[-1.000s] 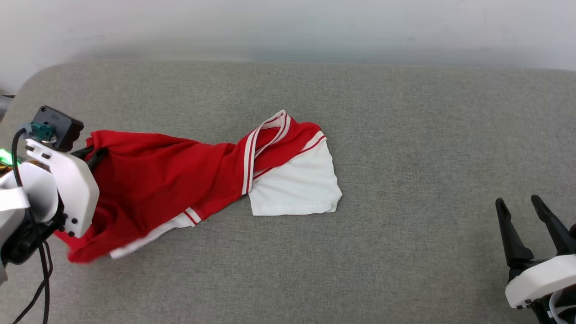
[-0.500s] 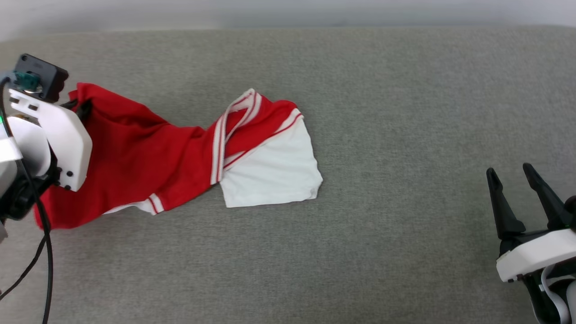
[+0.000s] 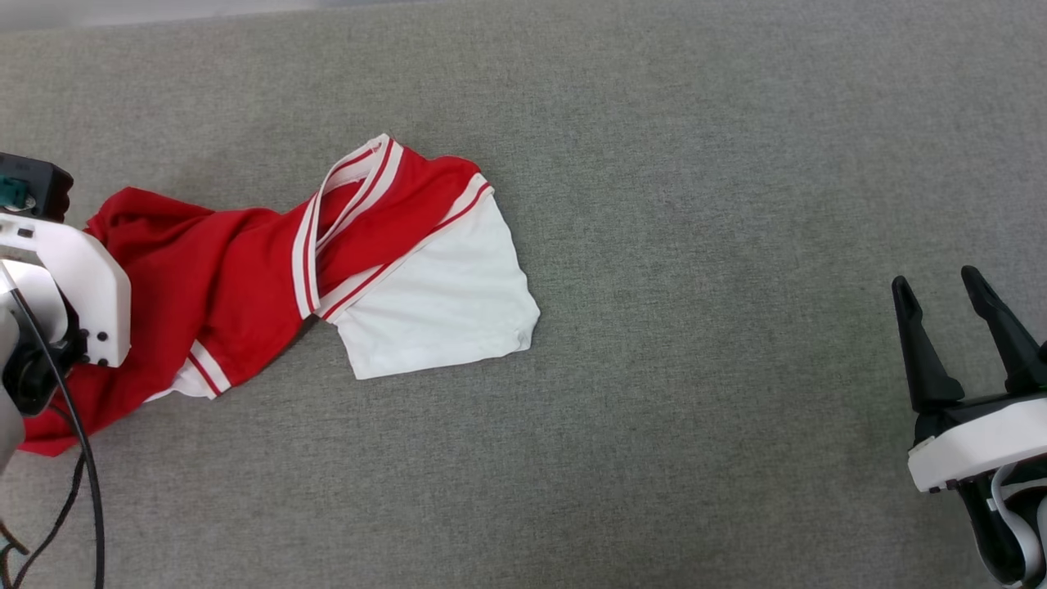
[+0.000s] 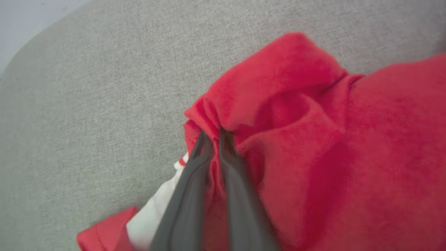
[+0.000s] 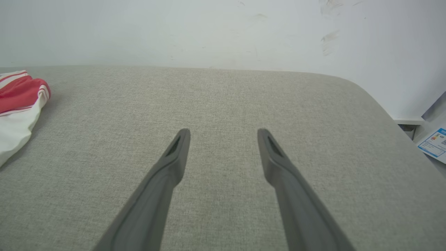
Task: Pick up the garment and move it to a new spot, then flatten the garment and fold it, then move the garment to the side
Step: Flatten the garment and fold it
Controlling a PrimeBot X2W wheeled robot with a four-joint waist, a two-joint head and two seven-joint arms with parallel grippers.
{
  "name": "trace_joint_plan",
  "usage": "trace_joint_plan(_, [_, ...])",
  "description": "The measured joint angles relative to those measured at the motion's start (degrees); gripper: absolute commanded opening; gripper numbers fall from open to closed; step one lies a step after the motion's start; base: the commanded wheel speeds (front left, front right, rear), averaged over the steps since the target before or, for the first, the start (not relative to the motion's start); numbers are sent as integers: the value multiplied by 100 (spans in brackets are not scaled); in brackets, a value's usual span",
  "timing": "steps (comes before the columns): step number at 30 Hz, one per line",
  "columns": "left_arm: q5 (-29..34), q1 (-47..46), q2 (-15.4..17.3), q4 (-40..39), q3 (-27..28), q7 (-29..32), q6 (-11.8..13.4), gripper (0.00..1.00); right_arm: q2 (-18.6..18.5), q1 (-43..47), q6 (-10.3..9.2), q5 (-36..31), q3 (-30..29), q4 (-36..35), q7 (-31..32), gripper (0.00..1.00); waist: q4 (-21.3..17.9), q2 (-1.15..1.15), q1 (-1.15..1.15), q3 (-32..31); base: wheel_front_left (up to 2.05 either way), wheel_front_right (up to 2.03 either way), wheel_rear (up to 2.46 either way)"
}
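The garment (image 3: 245,278), a red jersey with white sleeves and striped trim, lies crumpled on the grey cushion at the left of the head view. One white sleeve (image 3: 433,307) is spread flat to the right. My left gripper (image 4: 214,134) is shut on a bunched red fold of the garment (image 4: 313,139); in the head view its white wrist (image 3: 78,278) covers the fingers. My right gripper (image 3: 941,286) stands open far to the right, well apart from the cloth, with nothing between its fingers (image 5: 179,153). The letters and number are hidden.
The grey fabric surface (image 3: 695,204) stretches wide between the garment and my right gripper. A pale wall (image 5: 209,31) runs behind it. The surface's rounded right corner (image 5: 369,97) drops off, with a printed paper (image 5: 433,144) beyond it. A black cable (image 3: 86,483) hangs by my left arm.
The head camera has tilted down, so the wall has almost left the picture. My left gripper has dragged the garment leftward, and the red body is more bunched. The right gripper stays open.
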Motion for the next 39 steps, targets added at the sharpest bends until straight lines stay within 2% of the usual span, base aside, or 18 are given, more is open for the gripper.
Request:
trace_joint_plan(1, [-12,0,-64,114,3,-45,-53,0,-2,0,0,-23,-9,-7,1,100,10,0,0,0,0,0,0])
trace_joint_plan(2, [-9,-2,-123,209,8,-123,-91,9,-7,1,0,-42,-24,-11,5,100,29,0,0,-4,0,0,0])
trace_joint_plan(3, [-4,-12,-182,300,14,-222,-111,67,-14,1,0,-47,-41,-16,7,100,54,0,0,-11,0,0,0])
trace_joint_plan(4, [27,-29,-240,382,12,-322,-145,100,-22,1,0,-55,-51,-25,25,100,84,0,0,-24,0,0,0])
trace_joint_plan(13, [350,-615,-358,561,36,-987,-275,100,-13,143,1,-80,-88,-22,83,100,310,0,0,-327,0,0,0])
trace_joint_plan(19, [320,-929,-341,68,66,-865,-455,100,29,275,0,-78,-91,3,102,100,404,0,0,-557,0,0,0])
trace_joint_plan(22, [92,-948,-403,-339,45,-533,-569,100,40,299,1,-77,-83,11,103,100,423,0,-1,-656,0,0,0])
trace_joint_plan(30, [-501,-1062,-570,-1527,-325,1055,-702,100,65,327,1,-44,41,14,136,100,331,0,-1,-742,0,0,0])
trace_joint_plan(39, [-632,-1223,-837,-1930,-865,2132,-731,100,73,213,0,1,109,52,75,100,73,0,-1,-577,0,0,0])
